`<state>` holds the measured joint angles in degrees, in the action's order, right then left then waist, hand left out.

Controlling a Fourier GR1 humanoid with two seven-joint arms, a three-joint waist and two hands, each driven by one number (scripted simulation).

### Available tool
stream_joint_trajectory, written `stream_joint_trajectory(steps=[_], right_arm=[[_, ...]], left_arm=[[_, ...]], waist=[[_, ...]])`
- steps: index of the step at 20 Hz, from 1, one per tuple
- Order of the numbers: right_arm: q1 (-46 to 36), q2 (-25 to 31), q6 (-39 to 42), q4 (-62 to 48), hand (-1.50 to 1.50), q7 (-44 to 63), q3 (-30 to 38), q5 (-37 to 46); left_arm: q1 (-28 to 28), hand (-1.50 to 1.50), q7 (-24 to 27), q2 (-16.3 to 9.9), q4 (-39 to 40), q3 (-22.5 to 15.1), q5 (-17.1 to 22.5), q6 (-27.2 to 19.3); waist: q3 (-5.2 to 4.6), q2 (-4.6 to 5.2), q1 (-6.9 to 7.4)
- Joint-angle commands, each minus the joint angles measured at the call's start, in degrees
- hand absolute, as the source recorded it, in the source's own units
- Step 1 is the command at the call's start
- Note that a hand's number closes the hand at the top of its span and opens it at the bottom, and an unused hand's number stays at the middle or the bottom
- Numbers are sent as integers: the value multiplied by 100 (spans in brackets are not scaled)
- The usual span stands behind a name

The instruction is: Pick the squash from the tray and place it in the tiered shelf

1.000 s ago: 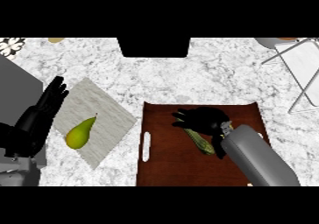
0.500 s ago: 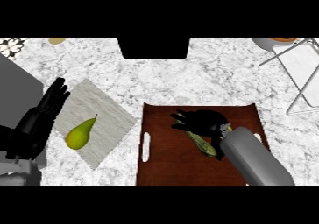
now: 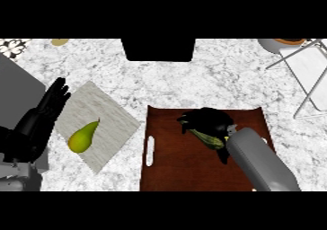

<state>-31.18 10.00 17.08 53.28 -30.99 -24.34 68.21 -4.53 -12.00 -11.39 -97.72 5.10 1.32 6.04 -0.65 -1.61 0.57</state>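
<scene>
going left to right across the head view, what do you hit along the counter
left hand → pear on its grey mat → brown tray → squash under the right hand → tiered shelf

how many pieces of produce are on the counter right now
2. A green pear lies on the grey slab at the left. A squash lies on the brown tray, under the right hand, which curls over it and hides part of it.

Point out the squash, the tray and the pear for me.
squash (image 3: 209,139), head view, striped body showing below the right hand.
tray (image 3: 176,173), head view, bare brown floor.
pear (image 3: 80,139), head view, its wide lower body.
</scene>
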Motion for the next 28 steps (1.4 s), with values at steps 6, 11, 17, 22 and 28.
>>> stream_joint_trajectory(steps=[6, 11, 17, 22, 28], right_arm=[[-157, -145, -1183, -622, 150, -457, 586, -16], [-60, -166, -279, 263, 150, -869, 1257, -1105], [-429, 202, -1698, -356, 150, 2670, 3391, -1115], [-921, 491, -2813, -191, 150, 4481, 4290, -926], [-1524, 860, -4020, -151, 150, 6732, 4884, -102]], left_arm=[[65, 0, 12, 202, -183, -195, -187, -86], [74, 0, 285, 36, 237, 107, -19, 76], [62, 0, 69, 27, 109, 191, -67, -107], [103, 0, 91, -15, 81, 220, -105, -120], [55, 0, 133, -11, 25, 131, -93, -38]], waist=[[67, 168, -8], [61, 142, -105], [42, 181, -665], [-10, 175, -513], [-44, 306, -74]])
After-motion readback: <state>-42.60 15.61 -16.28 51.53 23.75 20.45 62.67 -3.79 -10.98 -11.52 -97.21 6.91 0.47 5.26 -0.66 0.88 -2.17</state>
